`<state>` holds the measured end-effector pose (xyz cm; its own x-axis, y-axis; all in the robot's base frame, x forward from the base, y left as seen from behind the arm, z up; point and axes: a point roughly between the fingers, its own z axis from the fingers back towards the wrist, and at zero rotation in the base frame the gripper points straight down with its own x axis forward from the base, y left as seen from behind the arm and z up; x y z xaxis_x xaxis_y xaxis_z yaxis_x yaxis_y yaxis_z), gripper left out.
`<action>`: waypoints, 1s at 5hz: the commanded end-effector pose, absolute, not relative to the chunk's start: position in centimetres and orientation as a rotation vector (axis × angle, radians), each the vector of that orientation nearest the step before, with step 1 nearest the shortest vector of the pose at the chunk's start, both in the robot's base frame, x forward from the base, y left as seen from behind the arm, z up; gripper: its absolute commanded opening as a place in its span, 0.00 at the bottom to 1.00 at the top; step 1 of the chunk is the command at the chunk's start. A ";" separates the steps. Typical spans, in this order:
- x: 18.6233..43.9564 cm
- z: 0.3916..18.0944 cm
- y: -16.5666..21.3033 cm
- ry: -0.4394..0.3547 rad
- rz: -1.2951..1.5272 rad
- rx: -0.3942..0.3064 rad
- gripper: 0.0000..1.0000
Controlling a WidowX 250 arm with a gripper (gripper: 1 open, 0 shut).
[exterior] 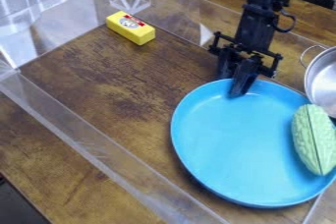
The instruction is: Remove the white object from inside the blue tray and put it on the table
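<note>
The black gripper (245, 79) had its jaws drawn narrow at the far rim of the large round light-blue plastic tray (237, 144); whether they pinched that rim could not be told. The pale whitish-green ridged oval object (315, 138) lay inside the tray, well to the right of the gripper in the picture and nearer the camera, on the dark brown wood-grain table (112, 85).

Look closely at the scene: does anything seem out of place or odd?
The black gripper has closed on the rim of the round light-blue plastic tray, not on the pale green ridged oval object lying at the tray's right edge.
</note>
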<state>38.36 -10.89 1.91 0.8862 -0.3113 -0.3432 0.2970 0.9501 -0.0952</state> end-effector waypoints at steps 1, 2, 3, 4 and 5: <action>37.6 2.6 -12.6 0.344 -0.364 -0.027 0.00; 37.3 3.0 -12.6 0.343 -0.373 -0.017 0.00; 37.0 3.4 -12.6 0.341 -0.383 -0.007 0.00; 36.7 3.9 -12.7 0.337 -0.394 0.001 0.00; 36.5 4.5 -12.8 0.331 -0.406 0.011 0.00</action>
<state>36.66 -10.27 2.21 0.8640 -0.3249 -0.3846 0.3283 0.9427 -0.0588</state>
